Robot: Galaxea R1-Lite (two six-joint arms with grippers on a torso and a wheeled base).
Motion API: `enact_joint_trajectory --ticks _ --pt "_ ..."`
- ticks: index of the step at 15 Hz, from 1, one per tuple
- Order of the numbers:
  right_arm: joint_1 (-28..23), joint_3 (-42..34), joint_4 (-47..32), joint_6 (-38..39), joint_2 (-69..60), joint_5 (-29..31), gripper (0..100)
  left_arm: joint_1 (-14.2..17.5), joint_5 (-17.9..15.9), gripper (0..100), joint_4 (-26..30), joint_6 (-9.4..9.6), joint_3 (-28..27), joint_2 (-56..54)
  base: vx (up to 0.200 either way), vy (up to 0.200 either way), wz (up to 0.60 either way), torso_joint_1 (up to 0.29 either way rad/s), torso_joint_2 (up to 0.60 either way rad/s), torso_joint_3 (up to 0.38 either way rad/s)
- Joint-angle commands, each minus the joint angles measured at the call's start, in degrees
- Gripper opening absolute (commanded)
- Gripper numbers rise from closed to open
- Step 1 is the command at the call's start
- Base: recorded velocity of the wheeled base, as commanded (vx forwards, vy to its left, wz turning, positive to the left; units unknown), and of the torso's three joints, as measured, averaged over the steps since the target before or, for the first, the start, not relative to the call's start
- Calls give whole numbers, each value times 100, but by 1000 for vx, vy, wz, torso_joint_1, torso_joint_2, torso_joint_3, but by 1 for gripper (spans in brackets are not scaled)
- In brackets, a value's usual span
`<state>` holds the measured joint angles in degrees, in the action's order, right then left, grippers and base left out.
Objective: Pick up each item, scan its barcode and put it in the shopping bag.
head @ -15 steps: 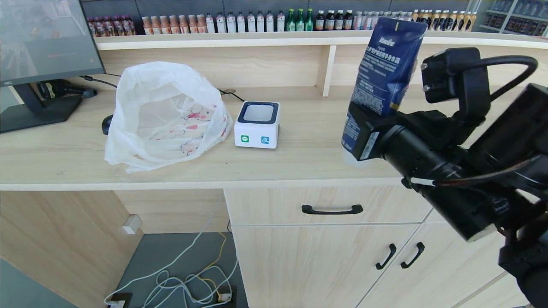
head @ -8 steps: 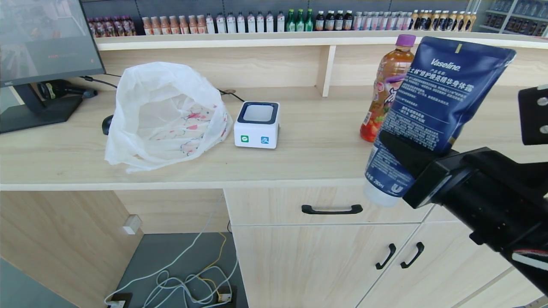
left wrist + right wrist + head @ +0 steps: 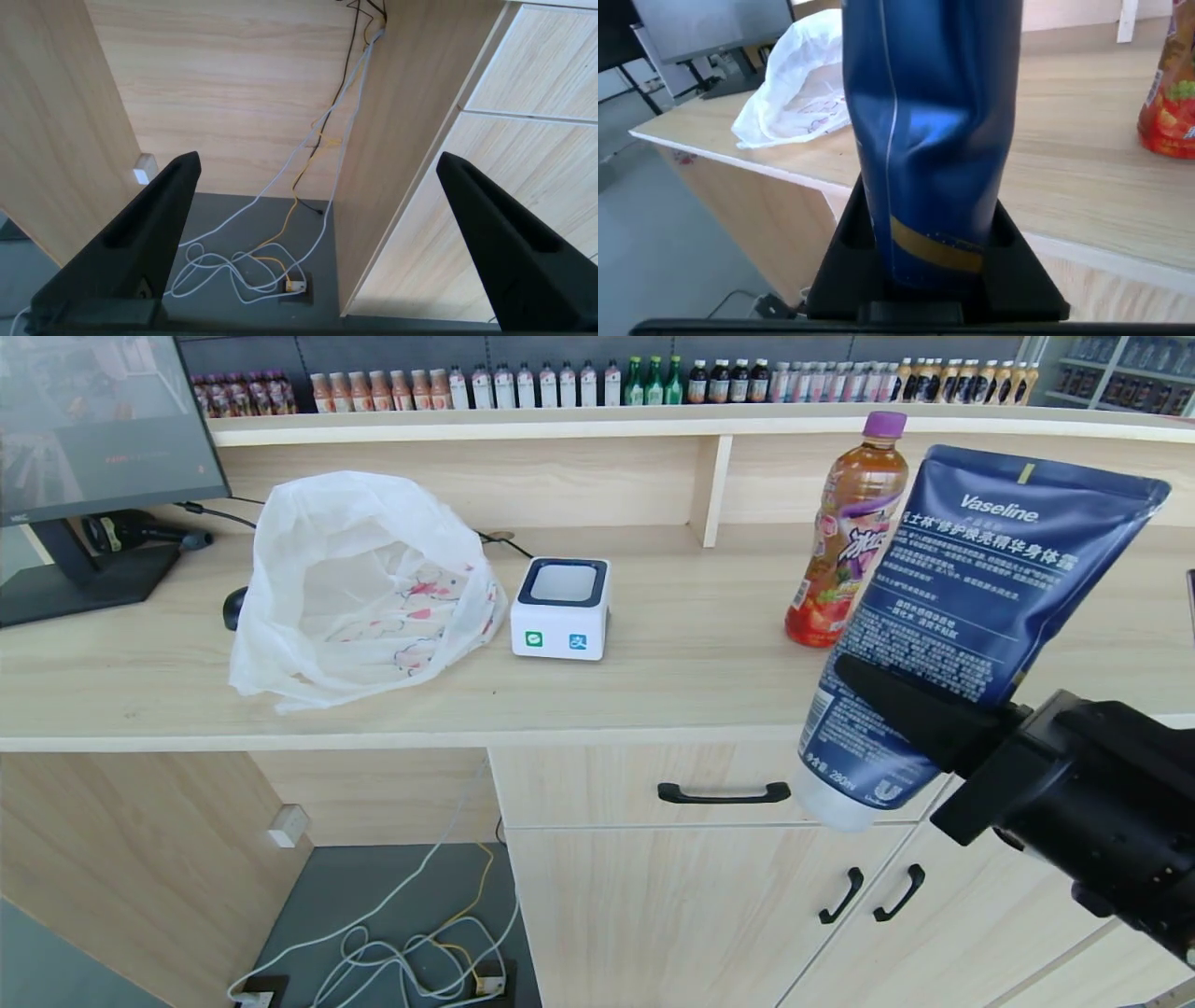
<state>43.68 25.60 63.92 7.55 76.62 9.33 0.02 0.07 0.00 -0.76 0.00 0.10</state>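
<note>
My right gripper is shut on a dark blue lotion tube, held cap-down and tilted in front of the counter's front edge at the right. In the right wrist view the tube stands up between the fingers of the right gripper. An orange tea bottle with a purple cap stands on the counter behind the tube. The white shopping bag lies open at the counter's left, with the white barcode scanner box just right of it. My left gripper hangs open in front of the counter, over floor cables.
A monitor on a stand sits at the far left, with a hand scanner and a mouse near the bag. A raised shelf runs along the counter's back. Drawers and cabinet doors sit below.
My right arm has carried the tube to the right, off the counter towards its front edge, uncovering the tea bottle behind it. Bag and scanner have stayed put.
</note>
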Motion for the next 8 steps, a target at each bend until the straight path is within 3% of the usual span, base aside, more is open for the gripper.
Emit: enact_joint_trajectory --ticks 1,2,6,8 --pt "-281 -46 7 124 2 -484 0 -2 1 100 0 -4 0 -1 0 0 0 0 0 0" --pt "-378 -55 7 195 2 -730 0 6 1 100 0 -4 0 -1 0 0 0 0 0 0" --pt "-1081 15 7 291 81 -2769 0 6 1 100 0 -4 0 -1 0 0 0 0 0 0" --pt "-1134 147 7 529 160 -3543 0 -2 1 100 0 -4 0 -1 0 0 0 0 0 0"
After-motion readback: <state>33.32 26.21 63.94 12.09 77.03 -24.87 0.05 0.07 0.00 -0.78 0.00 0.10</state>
